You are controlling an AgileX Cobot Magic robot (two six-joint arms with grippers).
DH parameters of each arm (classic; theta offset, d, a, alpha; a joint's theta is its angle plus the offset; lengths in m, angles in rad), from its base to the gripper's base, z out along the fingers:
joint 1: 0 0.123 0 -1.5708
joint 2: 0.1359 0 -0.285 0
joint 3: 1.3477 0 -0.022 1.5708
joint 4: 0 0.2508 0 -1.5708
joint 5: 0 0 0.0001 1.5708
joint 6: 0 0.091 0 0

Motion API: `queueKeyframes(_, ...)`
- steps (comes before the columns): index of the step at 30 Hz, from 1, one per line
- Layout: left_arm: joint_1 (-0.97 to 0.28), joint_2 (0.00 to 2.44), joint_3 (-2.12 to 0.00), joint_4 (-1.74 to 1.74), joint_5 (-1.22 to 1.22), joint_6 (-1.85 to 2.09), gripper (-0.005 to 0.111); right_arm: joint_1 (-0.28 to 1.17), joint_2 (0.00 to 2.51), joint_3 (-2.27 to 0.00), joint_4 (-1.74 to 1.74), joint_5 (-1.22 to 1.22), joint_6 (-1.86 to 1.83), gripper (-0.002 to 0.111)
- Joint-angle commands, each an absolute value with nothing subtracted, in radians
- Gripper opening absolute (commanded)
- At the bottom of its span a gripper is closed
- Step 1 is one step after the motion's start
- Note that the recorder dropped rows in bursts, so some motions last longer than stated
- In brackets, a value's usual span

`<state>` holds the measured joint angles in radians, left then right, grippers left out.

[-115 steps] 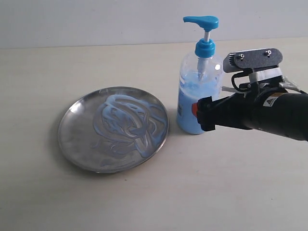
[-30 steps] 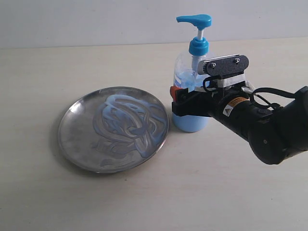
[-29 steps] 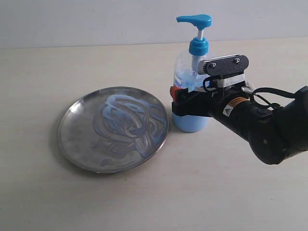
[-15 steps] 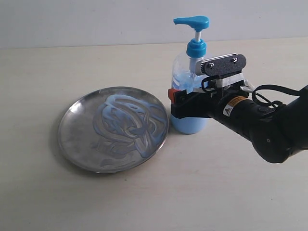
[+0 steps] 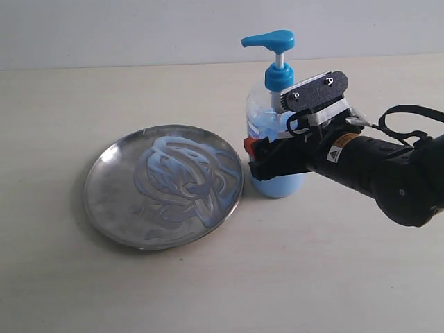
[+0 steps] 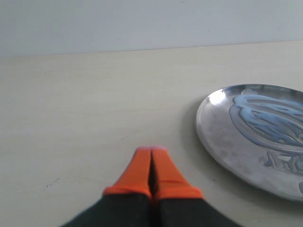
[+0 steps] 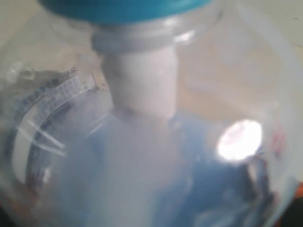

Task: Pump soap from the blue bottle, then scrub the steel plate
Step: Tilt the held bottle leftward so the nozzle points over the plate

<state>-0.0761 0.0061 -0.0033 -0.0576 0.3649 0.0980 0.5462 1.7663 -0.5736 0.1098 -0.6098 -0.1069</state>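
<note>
The right gripper (image 5: pixel 267 161) clasps the blue bottle (image 5: pixel 263 119) by its body, jaws wide; bottle axis near-upright. Its pump head (image 5: pixel 267 39) points toward the steel plate (image 5: pixel 100 202) just beside.

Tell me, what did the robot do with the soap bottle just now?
The right fingers slid in from the right and took hold of the blue bottle, which shifted toward the steel plate and now leans that way. The plate and its soap swirls stayed put.
</note>
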Motion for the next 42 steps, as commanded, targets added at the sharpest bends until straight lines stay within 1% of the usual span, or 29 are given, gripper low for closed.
queueKeyframes(1, -0.080, 0.000, 0.000, -0.061, 0.348, 0.102, 0.000, 0.547, 1.746, -0.578, 0.095, -0.639, -0.133, 0.000)
queueKeyframes(8, -0.080, 0.000, 0.000, -0.061, 0.348, 0.102, 0.000, 0.547, 1.742, -0.578, 0.095, -0.606, -0.138, 0.000)
queueKeyframes(15, -0.080, 0.000, 0.000, -0.061, 0.348, 0.102, 0.000, 0.547, 1.686, -0.578, 0.113, -0.551, -0.184, 0.000)
queueKeyframes(19, -0.080, 0.000, 0.000, -0.061, 0.348, 0.102, 0.000, 0.547, 1.679, -0.634, 0.113, -0.439, -0.184, 0.000)
queueKeyframes(23, -0.080, 0.000, 0.000, -0.061, 0.348, 0.102, 0.000, 0.547, 1.679, -0.678, 0.113, -0.383, -0.184, 0.000)
queueKeyframes(35, -0.080, 0.000, 0.000, -0.061, 0.348, 0.102, 0.000, 0.560, 1.679, -0.697, 0.113, -0.357, -0.278, 0.000)
queueKeyframes(39, -0.080, 0.000, 0.000, -0.061, 0.348, 0.102, 0.000, 0.612, 1.679, -0.697, 0.243, -0.365, -0.433, 0.000)
queueKeyframes(42, -0.080, 0.000, 0.000, -0.061, 0.348, 0.102, 0.000, 0.616, 1.679, -0.697, 0.383, -0.370, -0.557, 0.000)
